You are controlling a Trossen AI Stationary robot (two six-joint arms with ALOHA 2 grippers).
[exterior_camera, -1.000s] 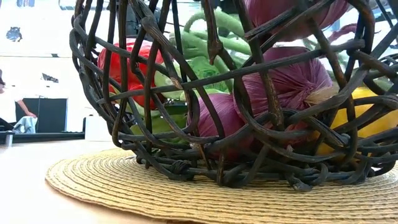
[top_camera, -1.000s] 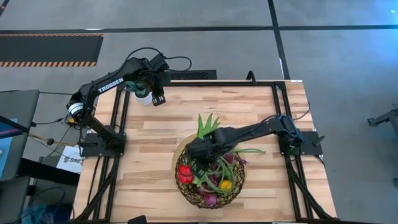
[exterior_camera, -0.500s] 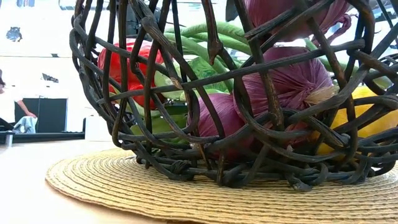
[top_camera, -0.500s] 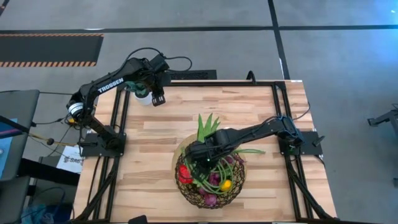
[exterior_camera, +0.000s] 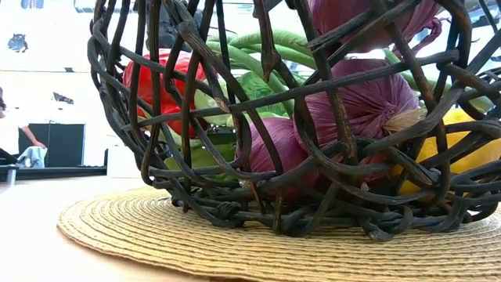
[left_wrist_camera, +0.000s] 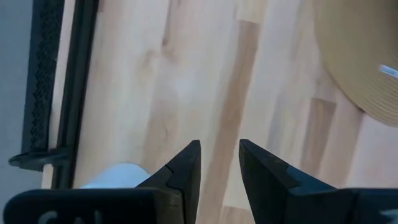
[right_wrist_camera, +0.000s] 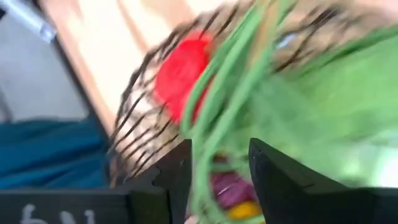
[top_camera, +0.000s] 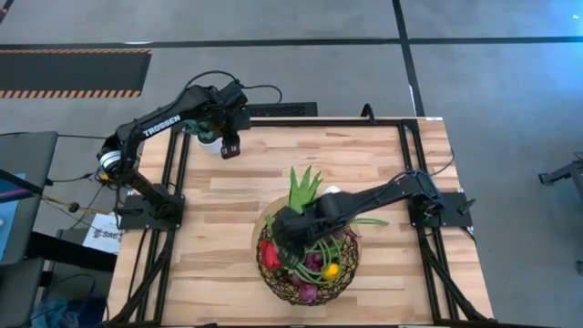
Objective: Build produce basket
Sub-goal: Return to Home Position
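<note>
A pale wooden plank table (top_camera: 219,264) in a black metal frame (top_camera: 383,119) is seen from above. On it stands a large round basket of dark brown woven wire (top_camera: 273,284), near the front edge and right of centre. The basket sits on a round woven straw mat (exterior_camera: 235,247).

Through the open mesh show a glossy red pepper (exterior_camera: 168,86) on the left arm's side and rounded purple produce (exterior_camera: 360,106) in the middle. There is also a small yellow lemon (exterior_camera: 462,149), and long looped green beans (exterior_camera: 258,47) are draped across the top. Spiky green leaves rise out of the basket at its far rim.

The right gripper (top_camera: 288,251) hangs over the basket on the pepper side, its dark arm reaching in from the table's right edge. Its fingers stand moderately apart. Strands of green bean cross the gap in the wrist view, and whether they touch the fingers cannot be told.

The left gripper (top_camera: 230,146) hovers over the table's far left corner, well apart from the basket and just beside a small white round object (top_camera: 209,141). Its fingers are narrowly parted and hold nothing.

White capitals on the left arm read "TROSSEN" (top_camera: 162,128). White lettering (left_wrist_camera: 38,216) low in each wrist view is cut off and unreadable.
</note>
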